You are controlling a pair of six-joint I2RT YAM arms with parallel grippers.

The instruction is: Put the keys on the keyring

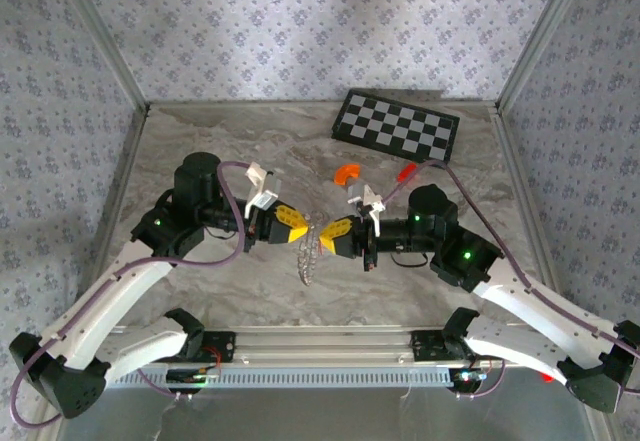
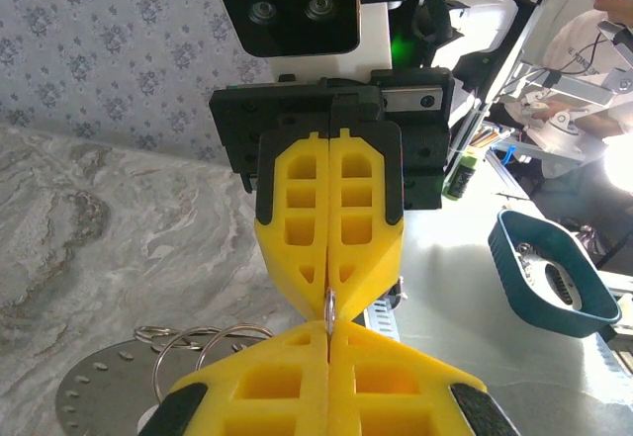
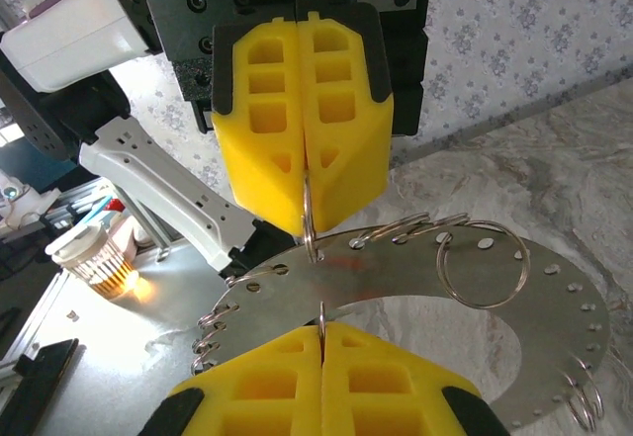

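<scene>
Flat silvery perforated crescent keyring (image 3: 415,280) bearing wire rings (image 3: 439,266), long axis near–far, clamped by closed left gripper (image 1: 304,229) and right gripper (image 1: 323,236).

The left gripper (image 1: 303,229) and the right gripper (image 1: 325,233) both have bright yellow fingers on black mounts, and the keyring (image 3: 415,278) is plain silvery grey. The table (image 1: 230,141) is grey with pale marbled veining, and the walls (image 1: 300,21) carry a lilac-grey floral print. Near the table's far right corner is a black-and-white checkered board (image 1: 397,126), and beside it a small orange piece (image 1: 346,173).
</scene>
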